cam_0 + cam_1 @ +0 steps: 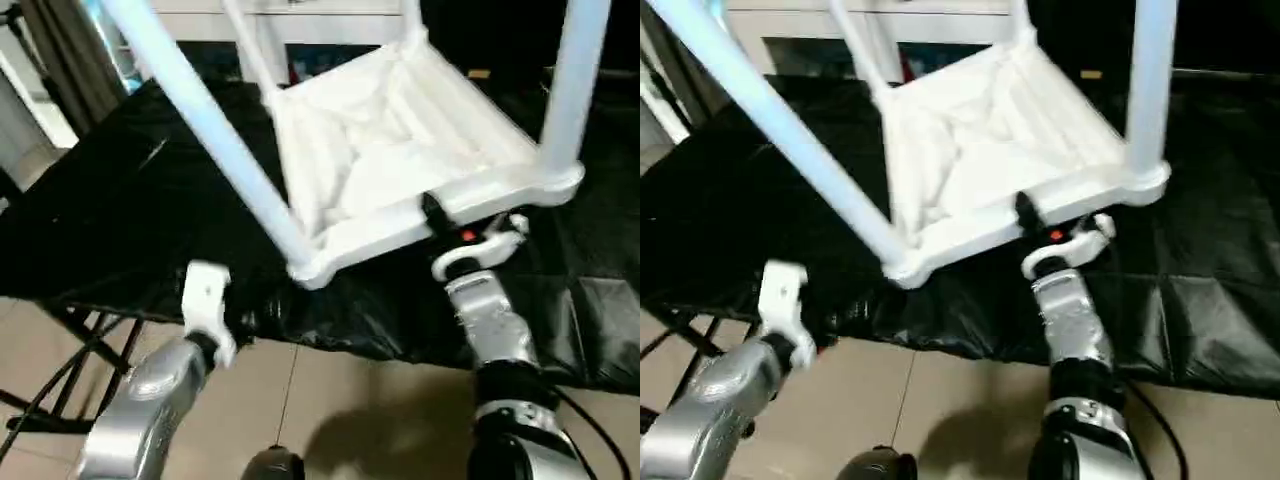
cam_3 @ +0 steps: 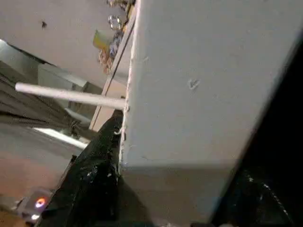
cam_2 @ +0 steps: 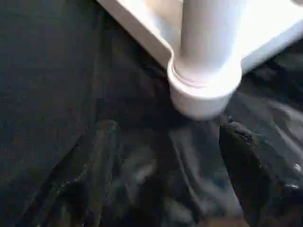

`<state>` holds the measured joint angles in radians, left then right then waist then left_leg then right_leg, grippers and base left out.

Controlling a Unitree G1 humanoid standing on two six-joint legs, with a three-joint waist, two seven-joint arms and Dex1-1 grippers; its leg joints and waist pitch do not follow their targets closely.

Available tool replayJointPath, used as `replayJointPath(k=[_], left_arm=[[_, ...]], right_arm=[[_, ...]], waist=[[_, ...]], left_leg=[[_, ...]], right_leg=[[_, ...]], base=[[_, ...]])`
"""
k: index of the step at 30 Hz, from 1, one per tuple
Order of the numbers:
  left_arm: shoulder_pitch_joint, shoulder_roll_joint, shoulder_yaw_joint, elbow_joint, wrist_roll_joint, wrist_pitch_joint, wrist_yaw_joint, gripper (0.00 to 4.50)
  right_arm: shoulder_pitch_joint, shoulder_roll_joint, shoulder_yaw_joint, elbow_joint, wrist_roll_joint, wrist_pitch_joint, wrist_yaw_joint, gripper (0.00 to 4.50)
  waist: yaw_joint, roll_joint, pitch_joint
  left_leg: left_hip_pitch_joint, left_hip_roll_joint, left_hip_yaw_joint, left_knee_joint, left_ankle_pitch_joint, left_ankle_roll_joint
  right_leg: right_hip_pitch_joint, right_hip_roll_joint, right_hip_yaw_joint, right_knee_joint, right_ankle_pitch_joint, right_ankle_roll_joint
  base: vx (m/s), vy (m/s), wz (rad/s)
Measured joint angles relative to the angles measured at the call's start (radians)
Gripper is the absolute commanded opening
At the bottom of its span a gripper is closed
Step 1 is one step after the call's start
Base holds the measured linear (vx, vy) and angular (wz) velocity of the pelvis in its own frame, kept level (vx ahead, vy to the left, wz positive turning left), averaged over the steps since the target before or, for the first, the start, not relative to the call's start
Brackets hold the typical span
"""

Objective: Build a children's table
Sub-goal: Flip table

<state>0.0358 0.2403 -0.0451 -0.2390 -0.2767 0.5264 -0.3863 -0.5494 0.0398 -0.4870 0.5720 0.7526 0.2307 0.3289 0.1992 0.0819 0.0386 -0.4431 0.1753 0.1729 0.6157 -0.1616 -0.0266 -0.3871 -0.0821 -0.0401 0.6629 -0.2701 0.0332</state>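
Nearest, the left gripper (image 1: 205, 300) hangs over the front edge of the work surface, fingers parted around nothing, just short of the near corner socket (image 3: 203, 90) where a leg (image 1: 200, 120) is seated and leans away to the left. Right gripper (image 1: 440, 222) is clamped on the front rim of the tabletop (image 1: 400, 150), one finger (image 2: 90, 179) against the underside face. Tabletop is upside down, ribs up, tilted with its near edge lifted off the black sheet (image 1: 100, 220) covering the surface. Right-hand near leg (image 1: 575, 80) stands in its socket. Two more legs rise at the far corners, apparently seated, though those joints are too blurred to confirm. Judged: assembly nearly complete; left are checking the seating and turning the table upright.
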Motion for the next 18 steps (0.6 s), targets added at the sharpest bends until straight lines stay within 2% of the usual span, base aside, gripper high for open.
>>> replayJointPath(k=[4,7,9,12,14,18], left_arm=[[0.003,0.04,-0.06,-0.095,0.002,0.005,-0.048,4.1],[-0.014,0.045,-0.103,-0.114,0.043,-0.055,-0.062,4.1],[-0.048,0.061,-0.137,-0.13,0.076,-0.097,-0.089,4.1],[-0.078,0.063,-0.16,-0.172,0.083,-0.119,-0.111,4.1],[-0.096,0.071,-0.18,-0.193,0.074,-0.115,-0.132,4.1],[-0.159,0.075,-0.2,-0.22,0.081,-0.099,-0.139,4.1]], right_arm=[[0.0,-0.014,0.002,-0.027,-0.014,-0.005,-0.03,2.12],[0.001,-0.027,0.003,-0.056,-0.039,-0.021,-0.057,2.11],[0.001,-0.046,0.008,-0.093,-0.067,-0.044,-0.1,2.11],[0.002,-0.079,0.029,-0.145,-0.12,-0.075,-0.135,2.11],[0.022,-0.113,0.055,-0.187,-0.193,-0.105,-0.176,2.1],[0.047,-0.123,0.072,-0.255,-0.235,-0.113,-0.227,1.97]], waist=[[-0.001,0.0,0.0],[-0.002,0.0,0.0],[0.001,0.0,0.0],[-0.002,0.002,-0.002],[-0.002,0.001,-0.003],[-0.017,0.006,-0.006]], left_leg=[[0.003,-0.001,0.005,0.0,0.0,0.0],[0.004,-0.002,0.009,-0.001,0.0,0.0],[0.004,-0.002,0.011,-0.001,0.001,0.001],[0.007,-0.002,0.017,-0.001,0.001,0.001],[0.006,-0.002,0.018,-0.001,0.001,0.001],[0.007,-0.002,0.019,-0.001,0.001,0.001]], right_leg=[[0.002,-0.004,0.0,0.0,0.003,0.003],[0.003,-0.008,0.0,0.0,0.006,0.006],[0.004,-0.009,0.0,0.0,0.007,0.009],[0.005,-0.012,0.002,-0.001,0.008,0.01],[0.006,-0.012,0.002,-0.002,0.008,0.011],[0.005,-0.012,0.004,-0.001,0.01,0.014]], base=[[0.0,0.0,0.0],[0.0,0.0,0.0],[0.0,0.0,0.0],[0.0,0.0,0.0],[0.0,0.0,0.0],[0.0,0.0,0.0]])
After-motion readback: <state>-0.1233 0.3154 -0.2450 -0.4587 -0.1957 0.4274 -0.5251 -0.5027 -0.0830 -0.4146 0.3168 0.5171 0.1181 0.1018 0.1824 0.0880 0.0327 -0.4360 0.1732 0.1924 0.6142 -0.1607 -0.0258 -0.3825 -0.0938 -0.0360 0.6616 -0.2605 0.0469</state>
